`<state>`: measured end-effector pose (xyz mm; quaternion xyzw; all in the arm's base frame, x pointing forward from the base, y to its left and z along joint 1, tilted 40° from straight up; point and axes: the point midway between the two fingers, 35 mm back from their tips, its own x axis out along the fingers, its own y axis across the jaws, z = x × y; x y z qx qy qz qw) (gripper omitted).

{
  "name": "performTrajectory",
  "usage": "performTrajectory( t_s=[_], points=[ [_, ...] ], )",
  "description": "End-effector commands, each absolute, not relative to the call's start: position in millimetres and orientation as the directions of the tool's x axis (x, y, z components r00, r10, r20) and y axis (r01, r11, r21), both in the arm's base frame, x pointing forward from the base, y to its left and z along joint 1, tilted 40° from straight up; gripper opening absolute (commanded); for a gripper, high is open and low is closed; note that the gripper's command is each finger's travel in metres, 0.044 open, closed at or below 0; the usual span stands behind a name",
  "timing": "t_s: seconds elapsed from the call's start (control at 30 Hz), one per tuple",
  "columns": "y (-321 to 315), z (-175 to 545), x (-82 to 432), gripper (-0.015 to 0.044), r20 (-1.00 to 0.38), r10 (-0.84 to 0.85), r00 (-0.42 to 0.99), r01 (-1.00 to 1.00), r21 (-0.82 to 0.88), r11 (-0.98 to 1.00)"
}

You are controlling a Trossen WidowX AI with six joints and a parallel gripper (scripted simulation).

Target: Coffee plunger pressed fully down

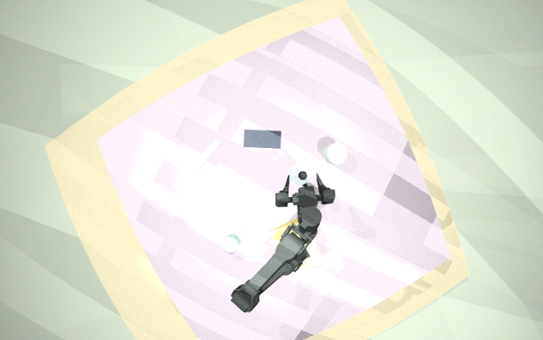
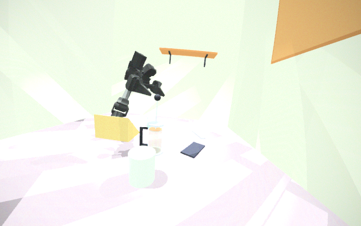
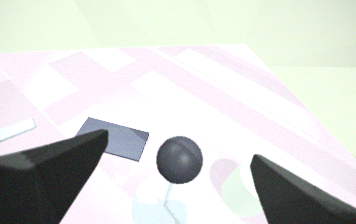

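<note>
The coffee press (image 1: pixel 294 176) (image 2: pixel 155 141) (image 3: pixel 150 211) stands upright on the table, a clear glass body with a black handle (image 2: pixel 141 136). Its plunger is up: a long thin rod rises from the lid to a round black knob (image 1: pixel 302 175) (image 2: pixel 157 97) (image 3: pixel 179 160). An orange disc (image 2: pixel 155 129) shows near the top inside the glass. My gripper (image 1: pixel 302 175) (image 2: pixel 157 95) (image 3: pixel 180 148) is open and empty, at about knob height. Its fingertips are on either side of the knob in the top view and the wrist view; no contact shows.
A pale green cylinder (image 1: pixel 337 154) (image 2: pixel 142 168) (image 3: pixel 237 192) stands near the press. A dark flat slab (image 1: pixel 262 139) (image 2: pixel 193 149) (image 3: pixel 125 142) and a pale strip (image 1: pixel 209 154) (image 3: pixel 17 130) lie beyond. A yellow block (image 2: pixel 111 127) is by the arm's base; a smaller cup (image 1: pixel 231 243) stands left of the arm.
</note>
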<state>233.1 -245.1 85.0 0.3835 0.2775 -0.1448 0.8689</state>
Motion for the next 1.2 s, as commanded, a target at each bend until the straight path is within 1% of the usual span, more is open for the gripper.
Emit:
performTrajectory(
  t_s=[0.0,0.03,0.43,1.17],
  points=[
    [-243,79,236,0.044,-0.598,-0.036,0.801,0.47,0.59,0.657],
    [-243,79,237,0.044,-0.598,-0.036,0.801,0.47,0.59,0.657],
    [-243,79,237,0.0125,-0.598,-0.036,0.801,0.47,0.59,0.657],
    [-235,64,240,0.0121,-0.599,-0.036,0.8,0.47,0.589,0.657]
  ],
)
